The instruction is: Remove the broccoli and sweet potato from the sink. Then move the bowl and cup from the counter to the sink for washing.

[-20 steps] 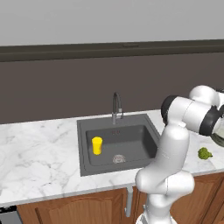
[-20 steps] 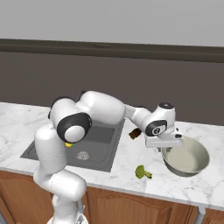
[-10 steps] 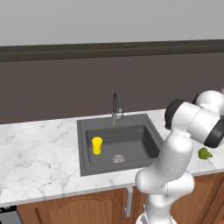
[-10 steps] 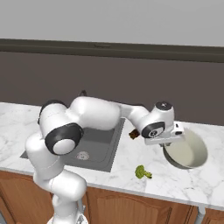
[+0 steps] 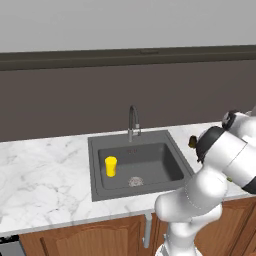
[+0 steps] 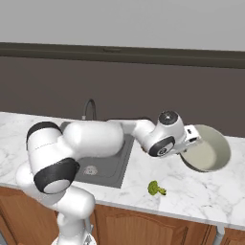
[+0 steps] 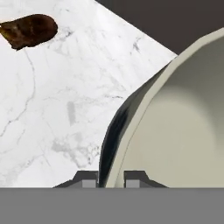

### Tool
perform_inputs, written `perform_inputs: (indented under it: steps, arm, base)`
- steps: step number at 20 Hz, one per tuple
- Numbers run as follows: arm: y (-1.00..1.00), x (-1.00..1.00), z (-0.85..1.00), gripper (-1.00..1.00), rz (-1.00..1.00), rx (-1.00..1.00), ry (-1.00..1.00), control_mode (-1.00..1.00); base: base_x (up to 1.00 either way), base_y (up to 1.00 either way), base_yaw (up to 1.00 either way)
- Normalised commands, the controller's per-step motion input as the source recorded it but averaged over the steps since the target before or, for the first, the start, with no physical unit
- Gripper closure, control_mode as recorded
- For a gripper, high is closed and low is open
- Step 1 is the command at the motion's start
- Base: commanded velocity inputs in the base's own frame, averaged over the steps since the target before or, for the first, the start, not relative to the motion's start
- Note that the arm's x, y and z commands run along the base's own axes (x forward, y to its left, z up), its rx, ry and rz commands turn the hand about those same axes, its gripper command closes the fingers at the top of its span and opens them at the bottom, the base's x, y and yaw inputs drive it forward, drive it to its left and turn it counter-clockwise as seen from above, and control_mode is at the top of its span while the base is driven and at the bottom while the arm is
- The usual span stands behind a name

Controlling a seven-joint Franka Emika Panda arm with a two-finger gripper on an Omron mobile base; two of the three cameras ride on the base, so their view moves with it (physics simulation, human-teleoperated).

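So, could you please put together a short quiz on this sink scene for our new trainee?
1. True or false: the cup stands in the sink.
2. What do the jaws grip: A the broccoli, B the bowl rim, C the faucet?
3. Where does the sweet potato lie?

Key: 1 true. 2 B; the rim sits between both fingers. 3 On the counter, clear of the basin.

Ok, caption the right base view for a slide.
Gripper shut on the bowl rim, tilting it above the counter; broccoli lies beside the sink.
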Motion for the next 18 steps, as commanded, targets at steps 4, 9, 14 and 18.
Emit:
perform_inputs:
  steps: [4, 9, 14, 18]
  arm:
    - [0.04, -0.07, 0.38, 1.0, 0.2, -0.16, -0.02, -1.0]
    - [0.05, -0.04, 0.37, 1.0, 0.23, -0.13, 0.0, -1.0]
    - [0.02, -0.09, 0.35, 1.0, 0.24, -0.04, 0.0, -1.0]
    - [0.02, -0.11, 0.3, 1.0, 0.25, -0.09, 0.01, -1.0]
  base:
    - [0.0, 0.0, 0.0]
    - [0.0, 0.0, 0.0]
    - [0.0, 0.0, 0.0]
    - [0.0, 0.0, 0.0]
